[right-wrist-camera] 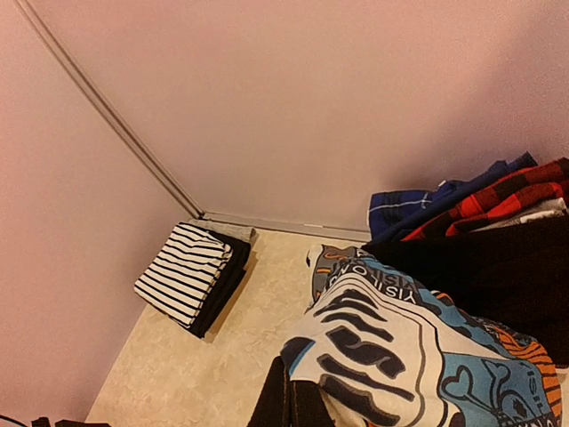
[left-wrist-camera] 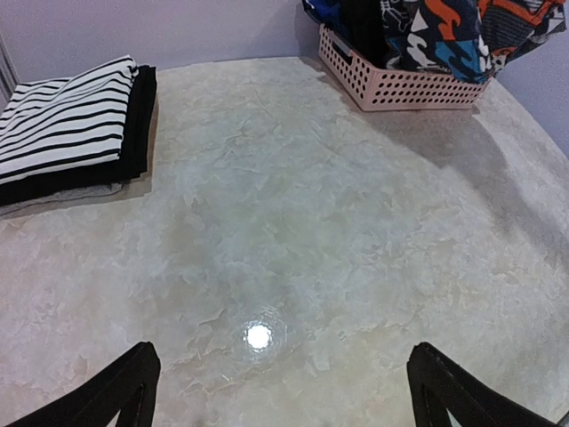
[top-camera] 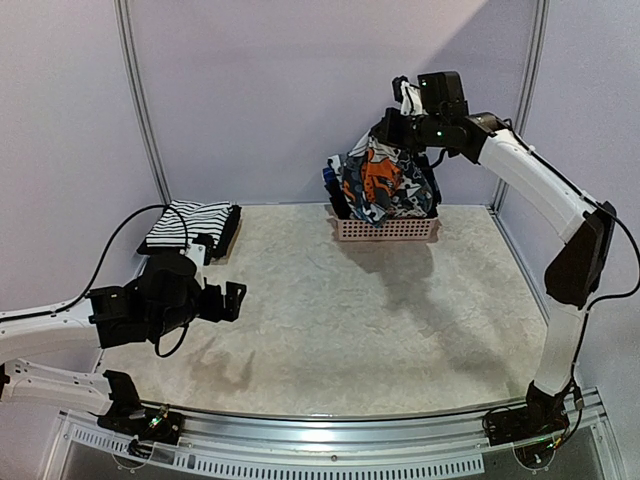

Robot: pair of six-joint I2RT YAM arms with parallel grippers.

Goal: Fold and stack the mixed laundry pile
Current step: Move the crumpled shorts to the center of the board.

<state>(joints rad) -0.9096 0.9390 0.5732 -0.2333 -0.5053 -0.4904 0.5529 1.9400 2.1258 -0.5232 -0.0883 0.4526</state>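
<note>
My right gripper (top-camera: pixel 404 97) is raised high at the back wall, shut on the graphic print garment (top-camera: pixel 376 180), which hangs from it down over the pink basket (top-camera: pixel 390 230). In the right wrist view the dark fingers (right-wrist-camera: pixel 298 400) pinch that garment (right-wrist-camera: pixel 400 356). Behind it lie black (right-wrist-camera: pixel 498 267), red plaid (right-wrist-camera: pixel 511 191) and blue (right-wrist-camera: pixel 418 200) pieces of the laundry pile. A folded striped garment on a folded black one (top-camera: pixel 190 225) (left-wrist-camera: pixel 67 133) (right-wrist-camera: pixel 191 271) sits at the back left. My left gripper (top-camera: pixel 236 300) (left-wrist-camera: pixel 284 349) hovers open over bare table, holding nothing.
The basket (left-wrist-camera: pixel 418 89) stands against the back wall, right of centre. Pale walls close in the table at the back and on both sides. A black cable (top-camera: pixel 110 245) loops from the left arm near the folded stack.
</note>
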